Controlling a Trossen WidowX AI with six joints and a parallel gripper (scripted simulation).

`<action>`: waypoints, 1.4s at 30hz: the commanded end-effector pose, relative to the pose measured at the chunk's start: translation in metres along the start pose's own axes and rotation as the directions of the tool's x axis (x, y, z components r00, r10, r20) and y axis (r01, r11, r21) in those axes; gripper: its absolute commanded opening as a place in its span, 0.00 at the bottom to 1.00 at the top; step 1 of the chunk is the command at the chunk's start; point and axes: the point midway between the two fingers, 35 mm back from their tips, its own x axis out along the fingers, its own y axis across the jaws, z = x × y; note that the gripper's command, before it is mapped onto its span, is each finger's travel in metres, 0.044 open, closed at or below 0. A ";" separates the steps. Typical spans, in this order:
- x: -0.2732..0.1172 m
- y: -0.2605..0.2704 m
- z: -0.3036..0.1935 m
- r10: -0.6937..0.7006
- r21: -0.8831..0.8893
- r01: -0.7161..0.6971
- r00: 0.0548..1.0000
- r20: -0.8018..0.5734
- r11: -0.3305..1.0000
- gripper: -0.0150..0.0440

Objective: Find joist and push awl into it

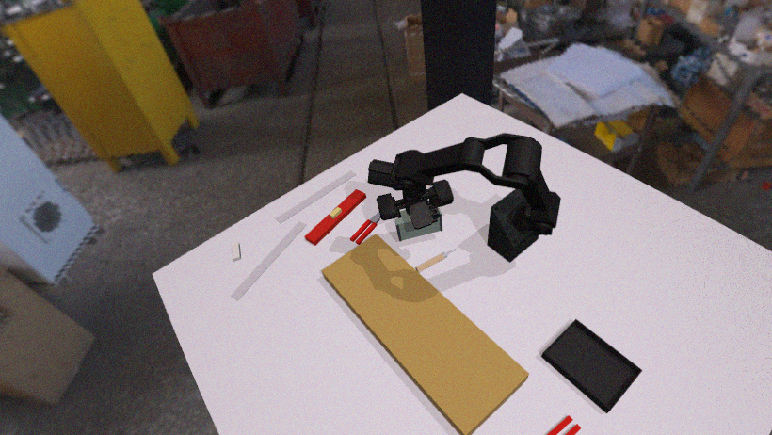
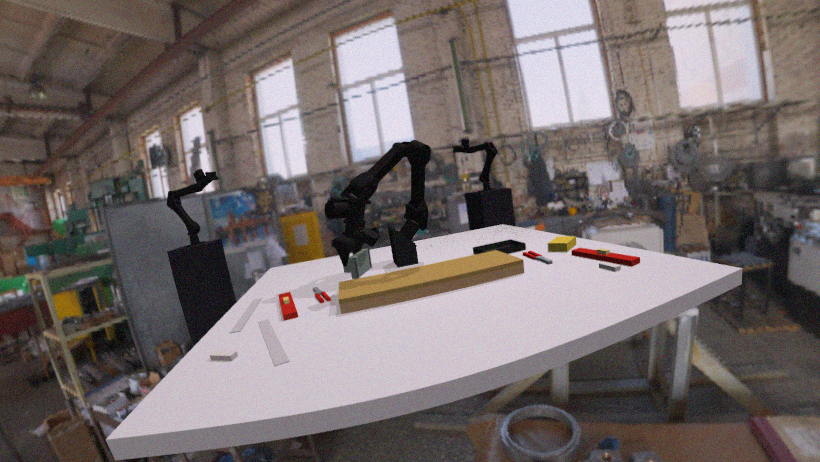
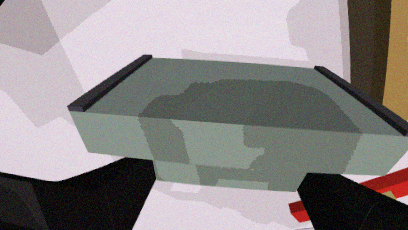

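My gripper [image 1: 414,211] [image 3: 226,157] is shut on the grey-green stud finder [image 1: 420,229] [image 2: 360,263] [image 3: 215,100], a block with two dark strips along its ends. It is low over the table, beyond the panel's end; whether it touches the table I cannot tell. The tan floor panel [image 1: 418,336] [image 2: 436,276] lies flat, with the arm's shadow across one end. No hole shows in it. The awl [image 1: 432,262] has a light wooden handle and lies beside the panel's edge. The black tray [image 1: 591,366] [image 2: 500,247] stands past the panel's other end and holds nothing.
Red-handled pliers [image 1: 366,232] [image 2: 321,294] and a red level [image 1: 335,217] [image 2: 288,305] lie near the stud finder. Two flat grey strips and a small white block [image 1: 235,250] [image 2: 223,356] lie farther out. Another red level [image 2: 605,256], a yellow block [image 2: 561,243] and more pliers [image 2: 537,257] lie beyond the tray.
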 end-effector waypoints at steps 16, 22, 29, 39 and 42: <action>-0.003 -0.002 0.003 -0.011 0.004 0.011 0.987 -0.162 1.000 0.25; -0.003 -0.002 0.005 -0.010 0.004 0.012 0.977 -0.213 1.000 0.25; -0.003 -0.002 0.007 -0.013 0.005 0.015 0.964 -0.265 1.000 0.25; -0.002 -0.002 0.009 -0.008 0.006 0.010 0.944 -0.330 1.000 0.25; -0.001 -0.002 0.009 -0.007 0.006 0.010 0.936 -0.353 1.000 0.25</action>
